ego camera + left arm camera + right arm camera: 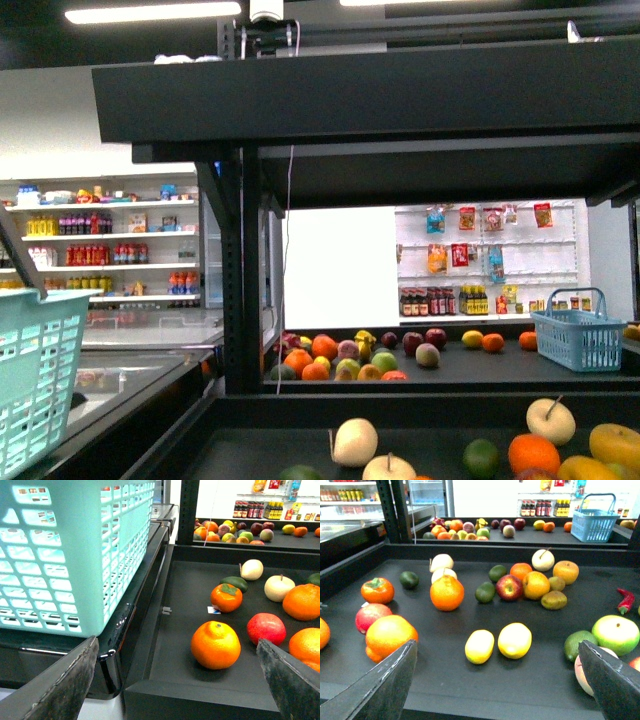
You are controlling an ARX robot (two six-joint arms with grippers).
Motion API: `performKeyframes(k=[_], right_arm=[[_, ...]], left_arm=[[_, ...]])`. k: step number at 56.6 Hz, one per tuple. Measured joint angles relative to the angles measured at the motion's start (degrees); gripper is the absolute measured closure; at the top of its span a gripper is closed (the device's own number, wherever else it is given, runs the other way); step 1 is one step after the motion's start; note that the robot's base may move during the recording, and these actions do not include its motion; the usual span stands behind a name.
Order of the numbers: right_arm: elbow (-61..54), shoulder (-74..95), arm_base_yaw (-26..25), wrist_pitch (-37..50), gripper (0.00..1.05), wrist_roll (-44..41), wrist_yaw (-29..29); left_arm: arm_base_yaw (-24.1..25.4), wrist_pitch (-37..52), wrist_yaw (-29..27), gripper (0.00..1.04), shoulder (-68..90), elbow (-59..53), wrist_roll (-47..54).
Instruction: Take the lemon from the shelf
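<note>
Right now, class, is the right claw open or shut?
Open: the right claw shows its two fingers spread wide apart, gripping nothing.

Left gripper (177,641): I am seeing two dark grey wedge-shaped fingers (60,690), their surfaces showing pale scuffs and speckled wear. Right gripper (497,644): I am logging a matching pair, matte, tapering, edges greying.

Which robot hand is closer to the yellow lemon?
Right. The lemon lies on the shelf just ahead of the open right gripper. The left gripper faces an orange beside a mint basket; no lemon shows in its view.
</note>
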Motion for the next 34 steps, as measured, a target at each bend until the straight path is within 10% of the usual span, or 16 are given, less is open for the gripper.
performKeyframes(k=[34], right_arm=[[0.0,0.0,0.0,0.0,0.08,0.0,0.0]], left_arm=[[0.0,0.0,0.0,0.08,0.0,0.0,0.0]])
